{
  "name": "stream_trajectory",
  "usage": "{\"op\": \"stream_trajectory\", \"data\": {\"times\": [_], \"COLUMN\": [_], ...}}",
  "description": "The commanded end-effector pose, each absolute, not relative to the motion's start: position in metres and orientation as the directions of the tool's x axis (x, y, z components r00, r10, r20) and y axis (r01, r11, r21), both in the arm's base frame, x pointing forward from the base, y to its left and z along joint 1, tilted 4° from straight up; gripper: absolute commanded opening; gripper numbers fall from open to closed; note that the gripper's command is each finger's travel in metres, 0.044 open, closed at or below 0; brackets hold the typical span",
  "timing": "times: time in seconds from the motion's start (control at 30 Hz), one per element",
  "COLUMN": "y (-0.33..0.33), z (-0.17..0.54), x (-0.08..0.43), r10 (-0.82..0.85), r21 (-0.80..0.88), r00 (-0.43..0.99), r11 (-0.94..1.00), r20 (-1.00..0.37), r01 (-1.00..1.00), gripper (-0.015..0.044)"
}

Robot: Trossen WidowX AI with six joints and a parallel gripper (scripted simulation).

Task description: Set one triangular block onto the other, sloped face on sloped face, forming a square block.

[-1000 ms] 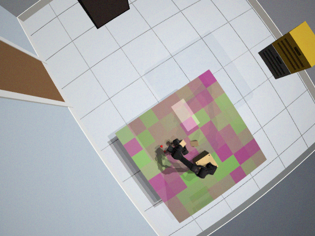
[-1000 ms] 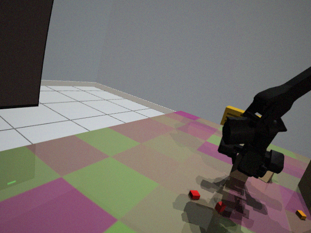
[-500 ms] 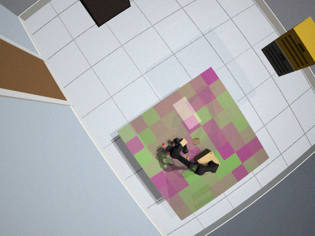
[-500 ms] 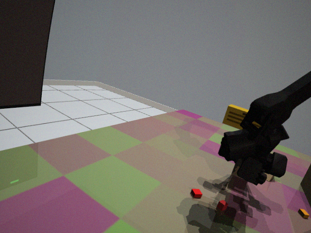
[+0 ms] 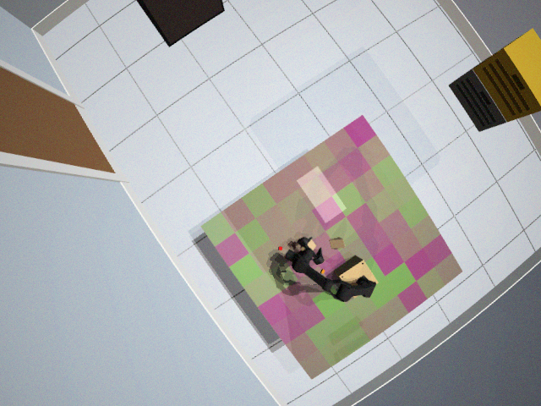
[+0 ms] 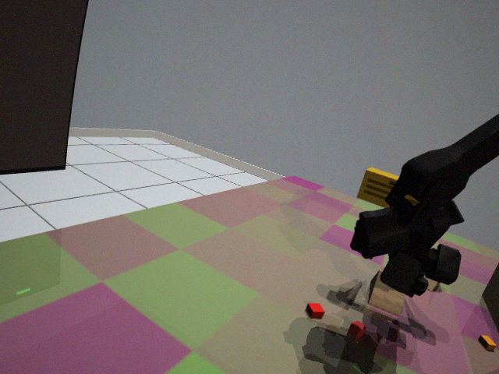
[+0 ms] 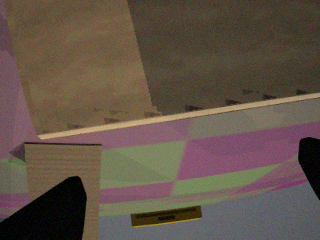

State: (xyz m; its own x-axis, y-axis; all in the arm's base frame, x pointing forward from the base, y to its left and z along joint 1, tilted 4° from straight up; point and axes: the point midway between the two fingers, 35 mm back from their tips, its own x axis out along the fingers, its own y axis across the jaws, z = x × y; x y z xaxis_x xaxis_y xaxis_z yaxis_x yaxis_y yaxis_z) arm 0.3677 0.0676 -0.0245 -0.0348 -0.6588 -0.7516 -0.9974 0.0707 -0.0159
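Across the chequered pink, green and tan bench [image 6: 169, 290], which shows in every view, you have the black jointed arm [image 5: 314, 275] reaching over the near part and bending down toward the surface. At its end the tool [image 6: 419, 277] has its fingers spread wide with nothing between them, and it hangs low, just above one tan wooden triangular block [image 6: 386, 299]. From the exterior view you cannot tell for sure whether a finger touches that block. The wrist view is half filled by a tan face very close to the lens, which I judge to be this same block. The second tan triangular block [image 5: 336, 243] sits near it but apart, with a strip of bench showing between them in the top view. So, as far as the pictures show, no sloped face lies on a sloped face and no square block exists yet. You have the joining itself left to do: pick one wedge up, turn it so the slopes match, set it down gently with ends even, then open and lift the arm away. Smallest of all, two little red cubes [image 6: 314, 309] and one orange cube [image 6: 487, 342] lie close by; keep from sweeping them off.
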Motion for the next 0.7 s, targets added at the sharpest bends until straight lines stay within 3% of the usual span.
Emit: {"op": "stream_trajectory", "data": {"times": [0.0, 0.2, 0.4, 0.67], "y": [0.068, 0.067, 0.059, 0.071], "z": [-0.025, -0.014, 0.072, 0.071], "x": [0.368, 0.369, 0.366, 0.371], "r10": [-0.656, -0.656, -0.659, -0.646], "r21": [-0.014, -0.014, -0.017, -0.047], "r00": [-0.035, -0.035, -0.034, -0.009], "r11": [0.07, 0.07, 0.071, 0.07], "r20": [-0.754, -0.754, -0.751, -0.763], "r01": [-0.997, -0.997, -0.997, -0.996], "gripper": [0.044, 0.044, 0.044, 0.044]}}
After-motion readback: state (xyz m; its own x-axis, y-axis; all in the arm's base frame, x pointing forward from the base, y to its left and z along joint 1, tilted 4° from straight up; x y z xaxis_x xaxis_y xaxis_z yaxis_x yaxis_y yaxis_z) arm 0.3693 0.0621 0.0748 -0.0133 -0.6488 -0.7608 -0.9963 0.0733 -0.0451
